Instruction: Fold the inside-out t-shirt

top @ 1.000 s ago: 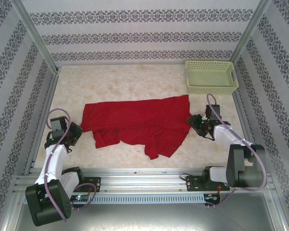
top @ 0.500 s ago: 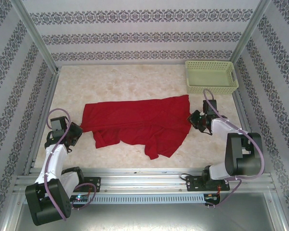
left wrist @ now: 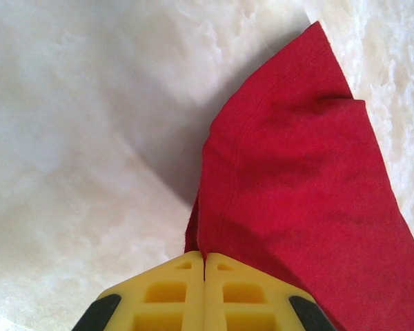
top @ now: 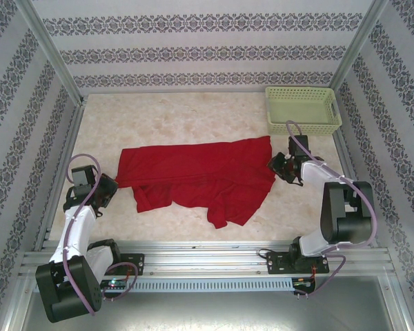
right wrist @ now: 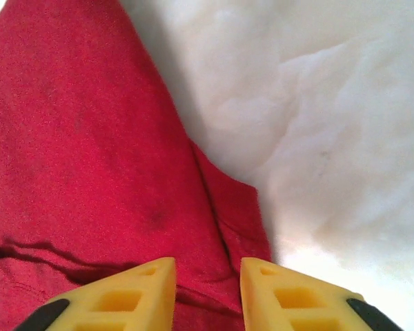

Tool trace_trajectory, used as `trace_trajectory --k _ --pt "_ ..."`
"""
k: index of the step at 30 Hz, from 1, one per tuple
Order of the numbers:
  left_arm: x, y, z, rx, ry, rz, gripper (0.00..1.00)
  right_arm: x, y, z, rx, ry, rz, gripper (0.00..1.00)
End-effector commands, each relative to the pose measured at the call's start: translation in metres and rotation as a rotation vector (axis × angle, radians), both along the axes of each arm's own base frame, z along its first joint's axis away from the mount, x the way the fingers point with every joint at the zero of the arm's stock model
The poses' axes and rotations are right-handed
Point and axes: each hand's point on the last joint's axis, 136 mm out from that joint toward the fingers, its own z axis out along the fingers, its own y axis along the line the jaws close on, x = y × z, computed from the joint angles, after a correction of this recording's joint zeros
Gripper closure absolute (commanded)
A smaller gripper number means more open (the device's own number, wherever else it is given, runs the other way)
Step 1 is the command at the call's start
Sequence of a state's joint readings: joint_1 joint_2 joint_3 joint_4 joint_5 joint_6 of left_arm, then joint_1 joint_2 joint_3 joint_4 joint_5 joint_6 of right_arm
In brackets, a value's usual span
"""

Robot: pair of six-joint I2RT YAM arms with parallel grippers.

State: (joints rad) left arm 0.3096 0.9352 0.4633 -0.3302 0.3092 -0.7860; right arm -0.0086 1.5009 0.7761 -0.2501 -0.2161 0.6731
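**While red t-shirt [top: 200, 179] sprawls across bench [top: 172, 121], L fingers [left wrist: 169, 300] pressed together, R fingers [right wrist: 127, 300] spread**

As top cam shows it, t-shirt lies loose & rumpled on the marbled bench, long side running L to R, not folded into any neat shape. Its far R corner pokes toward the pale green lattice basket [top: 302, 109], which sits in far R corner of bench, apart from the cloth. One lobe of cloth reaches toward near edge, R of centre. A shorter flap sits nearer the L end.

L arm: fingers at t-shirt's L tip. L wrist cam shows both yellow pads flush against each other, w/ a seamed red edge running right up to the tips. Can't tell if any cloth is nipped there.

R arm: fingers at t-shirt's R edge, just below that far corner. R wrist cam shows yellow pads w/ a clear gap btwn them. Red cloth is visible through the gap & its edge runs down close by the R pad, w/ white bench beyond. Pads look poised over cloth, not clamped on it.
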Motion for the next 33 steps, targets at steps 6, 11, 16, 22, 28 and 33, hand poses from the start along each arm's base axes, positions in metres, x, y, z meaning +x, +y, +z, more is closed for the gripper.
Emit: trace_trajectory --k 6,11,16,22,28,33 --pt "0.005 0.006 0.011 0.033 -0.024 -0.004 1.00 -0.045 -0.007 -0.007 -0.113 0.089 -0.048 0.63" --pt "0.006 0.007 0.012 0.032 -0.025 -0.006 1.00 -0.054 0.007 -0.012 -0.032 0.092 -0.080 0.57" --pt "0.007 0.006 0.013 0.031 -0.028 -0.008 1.00 -0.044 0.011 -0.005 -0.021 0.038 -0.090 0.59" --pt "0.006 0.006 0.012 0.034 -0.027 -0.010 1.00 -0.033 0.022 -0.008 0.031 0.048 -0.078 0.65" --pt "0.004 0.006 0.012 0.036 -0.026 -0.007 1.00 -0.039 0.021 -0.008 0.026 0.066 -0.095 0.53" --pt "0.005 0.007 0.013 0.035 -0.031 -0.005 1.00 -0.040 0.024 -0.013 0.047 0.076 -0.096 0.54"
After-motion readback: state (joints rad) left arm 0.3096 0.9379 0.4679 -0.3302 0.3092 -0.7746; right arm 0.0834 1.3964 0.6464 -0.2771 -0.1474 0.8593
